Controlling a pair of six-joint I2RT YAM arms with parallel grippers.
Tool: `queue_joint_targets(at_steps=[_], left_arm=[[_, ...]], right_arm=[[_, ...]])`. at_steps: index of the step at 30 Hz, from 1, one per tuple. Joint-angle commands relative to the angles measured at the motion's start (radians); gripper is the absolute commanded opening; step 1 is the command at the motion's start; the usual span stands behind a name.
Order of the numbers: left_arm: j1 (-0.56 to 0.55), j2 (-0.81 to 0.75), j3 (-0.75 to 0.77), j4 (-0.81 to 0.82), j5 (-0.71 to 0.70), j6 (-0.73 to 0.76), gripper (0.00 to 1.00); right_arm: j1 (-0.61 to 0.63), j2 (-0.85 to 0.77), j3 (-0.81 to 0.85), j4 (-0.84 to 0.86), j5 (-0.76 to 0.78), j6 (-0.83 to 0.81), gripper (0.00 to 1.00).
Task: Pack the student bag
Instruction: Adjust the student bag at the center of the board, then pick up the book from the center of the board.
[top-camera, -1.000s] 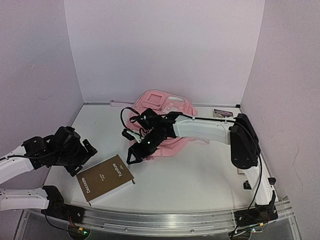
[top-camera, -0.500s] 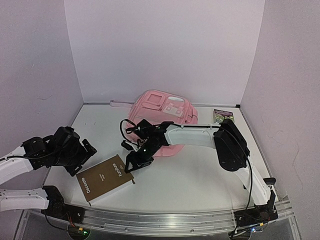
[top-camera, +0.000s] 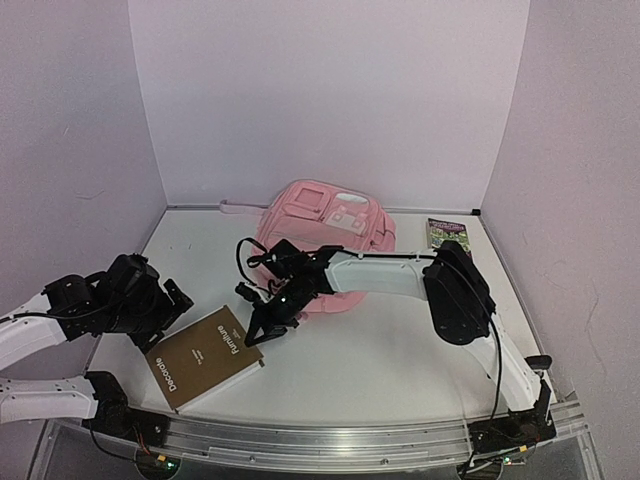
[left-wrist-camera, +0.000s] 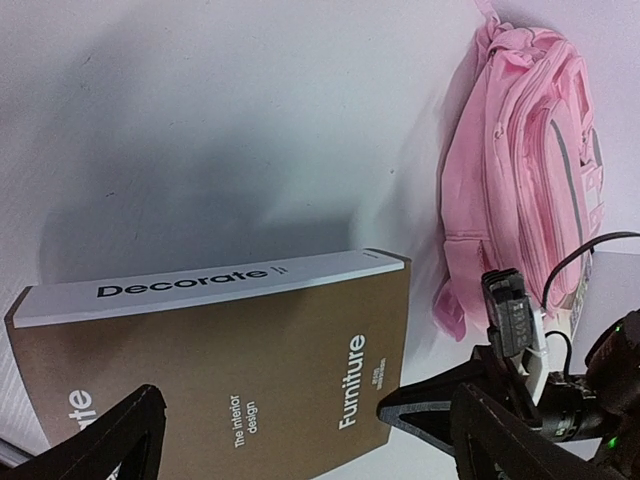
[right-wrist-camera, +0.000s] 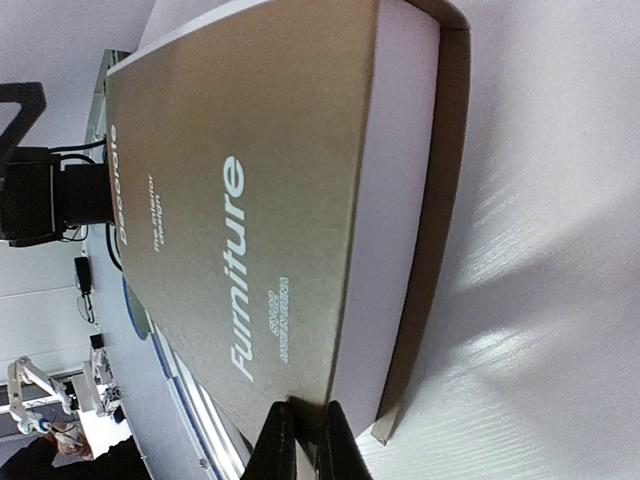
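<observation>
Brown on its cover, a thick book lies flat on the white bench at the near left, with the word "Decorate" on its white side and "Furniture" on its face. Just beside its left corner the left fingers stand wide apart and hold nothing. In the left wrist view the book lies in front of them, between the two tips, and they do not touch it. At the far right corner of the book are the right fingers. They are nearly closed, with a small gap to see between them, and their tips are at the edge of the cover. Whether they pinch the cover itself or only touch it, I cannot tell. The right arm reaches to this place from the right side, low across the middle of the bench. Behind it is the pink backpack, in the middle of the bench and near the back wall. It lies with its front pockets and a white patch turned up, and it is apart from the book. To the right of it, near the far right corner, lies a small booklet with a dark printed cover.
</observation>
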Motion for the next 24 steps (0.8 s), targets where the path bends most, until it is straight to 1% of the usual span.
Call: queue_joint_targets(at_steps=[1,8,15,19,24], left_arm=[[-0.005,-0.016,-0.002,-0.003,-0.026,0.004,1.00],[-0.004,-0.043,0.043,0.041,-0.029,0.163,1.00],[-0.005,-0.103,0.046,0.088,-0.036,0.299,1.00],[-0.005,-0.156,-0.022,0.140,-0.047,0.334,1.00],[-0.004,-0.228,-0.146,0.337,-0.014,0.467,1.00]], right_arm=[[-0.016,-0.062,0.020,0.021,-0.011,-0.005,0.00],[-0.048,-0.223,-0.108,0.021,0.063,-0.166,0.00],[-0.121,-0.308,-0.230,0.041,0.064,-0.218,0.00],[-0.141,-0.366,-0.308,0.078,0.083,-0.244,0.00],[-0.154,-0.432,-0.387,0.082,0.130,-0.353,0.00]])
